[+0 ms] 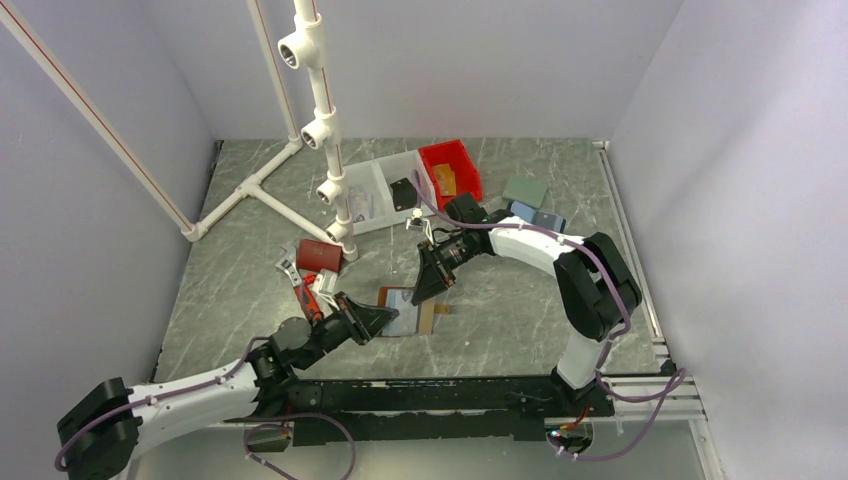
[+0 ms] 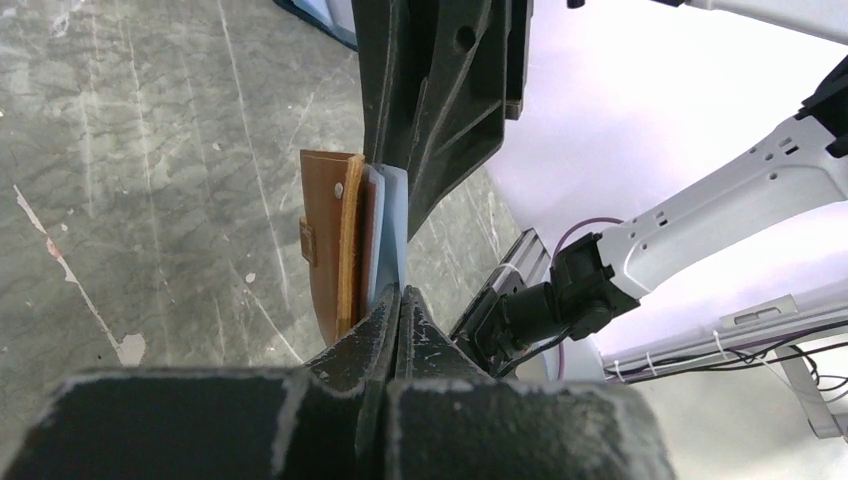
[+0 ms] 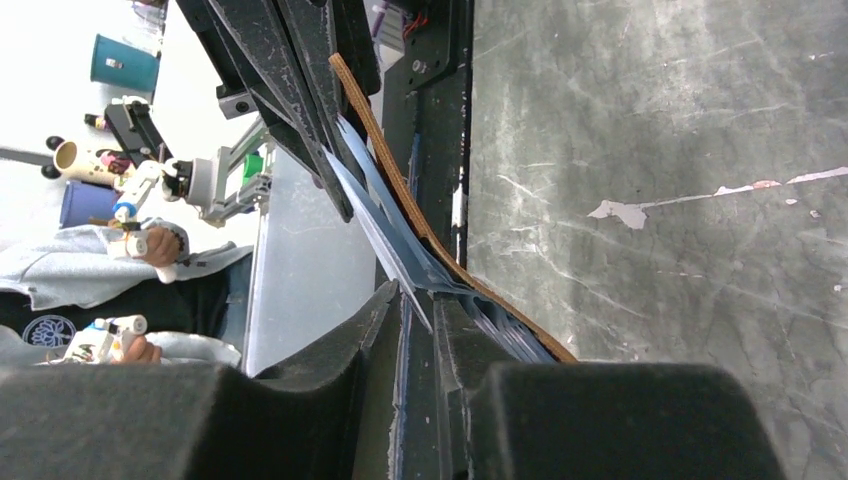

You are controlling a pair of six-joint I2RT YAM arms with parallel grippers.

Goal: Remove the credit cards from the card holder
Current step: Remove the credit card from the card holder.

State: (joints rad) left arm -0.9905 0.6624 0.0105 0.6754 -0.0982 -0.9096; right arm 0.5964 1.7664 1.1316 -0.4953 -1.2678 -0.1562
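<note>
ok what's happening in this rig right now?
Both arms are working on the brown card holder, near the front of the table. The left gripper is shut on the edge of its light blue inner panel. The right gripper has its jaws narrowly around a thin blue layer; whether it is pinching is unclear. No card is visibly out.

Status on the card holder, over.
Left gripper shut on card holder edge. Right gripper closing on pale blue inner layer; card or panel unclear. Nothing in the way.
</note>
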